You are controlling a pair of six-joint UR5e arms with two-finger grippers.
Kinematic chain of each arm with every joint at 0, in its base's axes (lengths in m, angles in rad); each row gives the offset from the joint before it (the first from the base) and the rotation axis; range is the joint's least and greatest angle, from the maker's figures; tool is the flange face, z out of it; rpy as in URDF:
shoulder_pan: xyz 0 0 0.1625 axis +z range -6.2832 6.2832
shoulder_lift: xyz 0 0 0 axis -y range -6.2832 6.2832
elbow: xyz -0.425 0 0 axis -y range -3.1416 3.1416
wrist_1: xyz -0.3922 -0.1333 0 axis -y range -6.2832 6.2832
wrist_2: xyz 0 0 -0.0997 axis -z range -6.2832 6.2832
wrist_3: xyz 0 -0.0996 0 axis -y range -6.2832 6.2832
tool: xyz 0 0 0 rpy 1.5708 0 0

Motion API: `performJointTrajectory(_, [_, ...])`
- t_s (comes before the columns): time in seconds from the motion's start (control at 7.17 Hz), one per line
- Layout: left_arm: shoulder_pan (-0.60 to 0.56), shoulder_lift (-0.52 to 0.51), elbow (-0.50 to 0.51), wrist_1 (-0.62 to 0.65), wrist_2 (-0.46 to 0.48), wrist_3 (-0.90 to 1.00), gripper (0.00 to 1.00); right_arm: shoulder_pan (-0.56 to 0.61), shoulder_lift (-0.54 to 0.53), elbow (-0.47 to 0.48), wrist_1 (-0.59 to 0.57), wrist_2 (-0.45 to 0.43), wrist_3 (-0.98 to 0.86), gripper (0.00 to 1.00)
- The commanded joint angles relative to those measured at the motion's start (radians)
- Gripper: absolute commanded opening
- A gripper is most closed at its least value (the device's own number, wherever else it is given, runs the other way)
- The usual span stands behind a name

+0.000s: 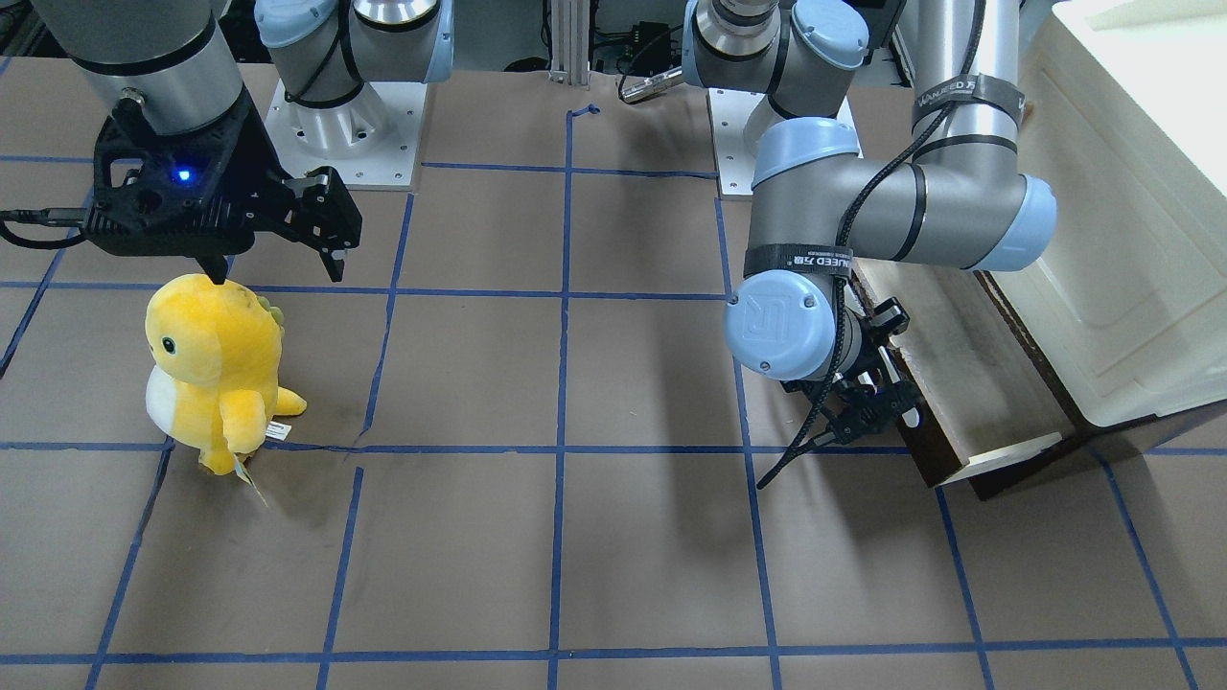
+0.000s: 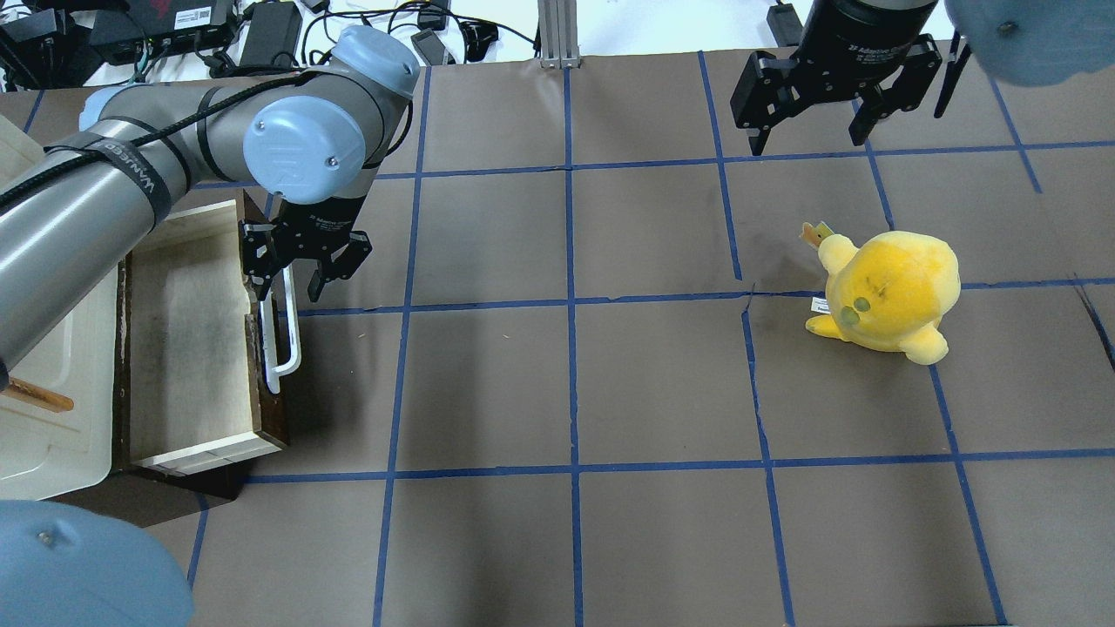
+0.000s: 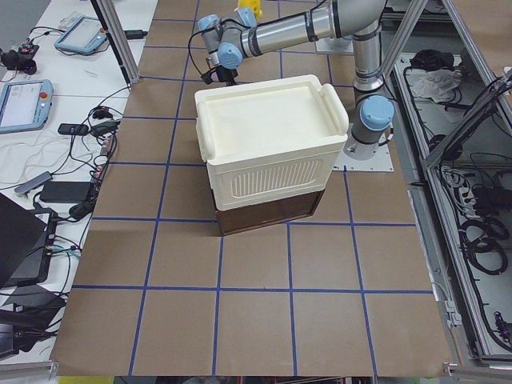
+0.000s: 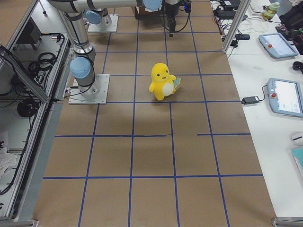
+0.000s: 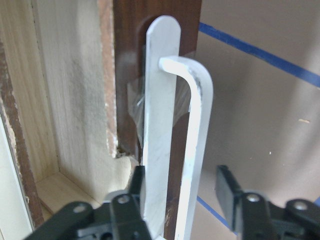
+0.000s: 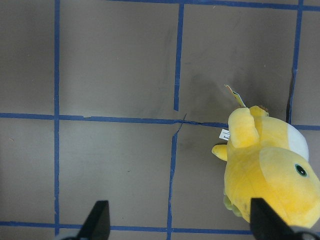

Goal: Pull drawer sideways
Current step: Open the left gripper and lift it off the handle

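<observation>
The drawer stands pulled out of the cabinet at the table's left, its pale inside showing. Its dark front panel carries the white bar handle. My left gripper is at the handle's far end, open, with one finger on each side of the bar. The left wrist view shows the handle between the fingers of the left gripper, with a gap to the right finger. My right gripper is open and empty, far from the drawer.
The cream-white cabinet sits at the left edge behind the drawer. A yellow plush toy stands on the right half, in front of the right gripper. Brown table cover with blue tape grid lies between them.
</observation>
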Motion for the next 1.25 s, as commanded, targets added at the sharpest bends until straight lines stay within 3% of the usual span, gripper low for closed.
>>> performJointTrajectory(0.0, [-0.005, 0.06, 0.034, 0.004, -0.166, 0.031, 1.0, 0.0, 0.0, 0.0, 0.0, -0.001, 0.0, 1.0])
performJointTrajectory(0.14, [-0.005, 0.083, 0.069, 0.004, -0.278, 0.031, 1.0, 0.0, 0.0, 0.0, 0.0, 0.0, 0.0, 1.0])
performJointTrajectory(0.28, [-0.005, 0.106, 0.098, 0.017, -0.315, 0.04, 1.0, 0.0, 0.0, 0.0, 0.0, 0.0, 0.0, 1.0])
performJointTrajectory(0.42, [-0.005, 0.134, 0.12, 0.052, -0.372, 0.182, 1.0, 0.0, 0.0, 0.0, 0.0, 0.0, 0.0, 1.0])
performJointTrajectory(0.56, [-0.003, 0.175, 0.126, 0.057, -0.395, 0.342, 1.0, 0.0, 0.0, 0.0, 0.0, -0.001, 0.0, 1.0])
performJointTrajectory(1.12, [0.021, 0.3, 0.11, 0.054, -0.492, 0.482, 1.0, 0.0, 0.0, 0.0, 0.0, 0.0, 0.0, 1.0])
